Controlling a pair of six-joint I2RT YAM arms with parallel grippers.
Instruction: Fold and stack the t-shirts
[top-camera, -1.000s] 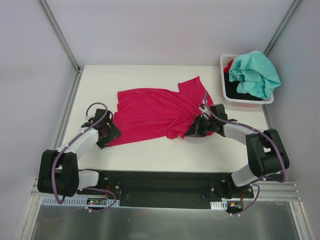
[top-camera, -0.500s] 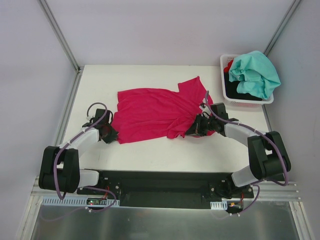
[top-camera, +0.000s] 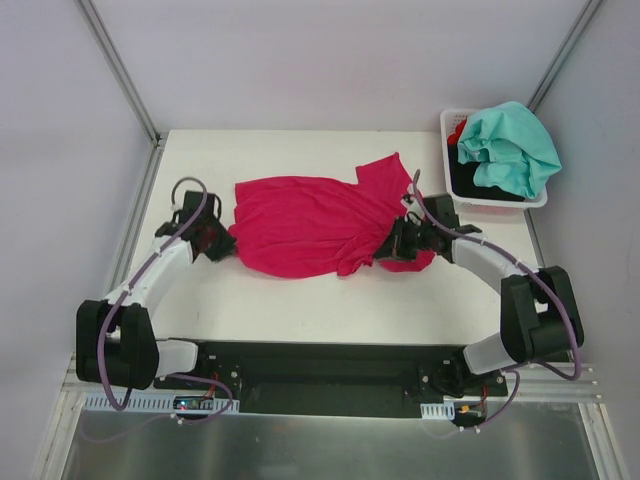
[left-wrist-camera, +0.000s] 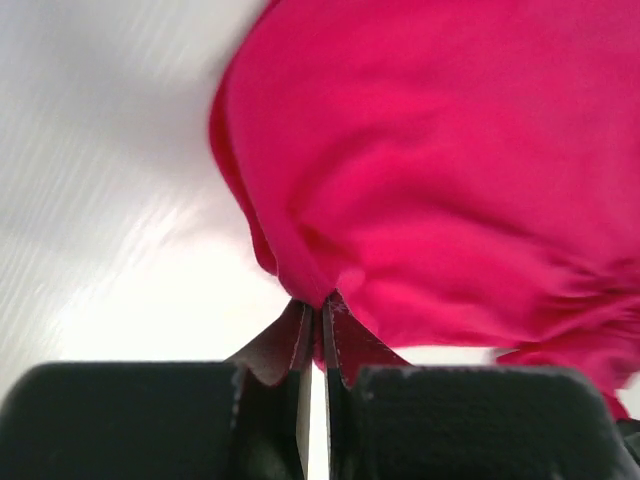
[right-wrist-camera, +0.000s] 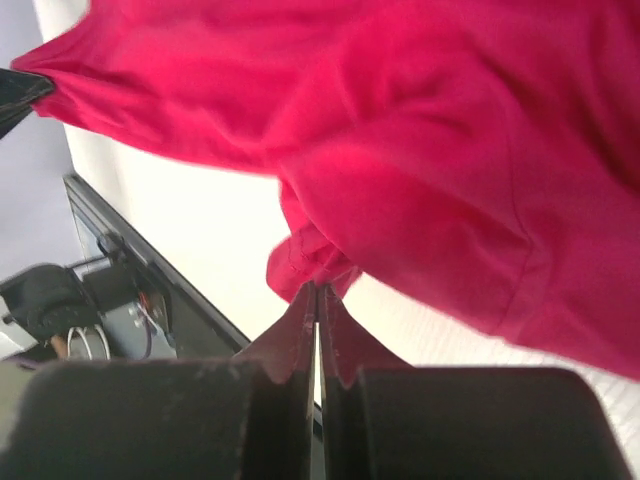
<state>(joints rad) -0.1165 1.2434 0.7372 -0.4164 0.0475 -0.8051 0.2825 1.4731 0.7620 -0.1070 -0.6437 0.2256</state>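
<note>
Magenta t-shirt (top-camera: 305, 225) lies long-axis left-right on worktop (top-camera: 300, 300), strung between hands: left hand (top-camera: 225, 243) pinching left edge, right hand (top-camera: 388, 250) pinching near-right hem.

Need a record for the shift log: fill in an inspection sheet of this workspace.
Surface: white table, one shirt lying on it.
Job's things: magenta t-shirt spread rumpled mid-table; teal t-shirt heaped over red cloth and black cloth.
Clutter: white basket at the far right corner, holding that heap.
Grippers: left gripper shut on the magenta t-shirt's left edge; right gripper shut on its right side.
Cables: purple cable looped along the left arm, another along the right.
Surroundings: pale walls, metal frame post.
</note>
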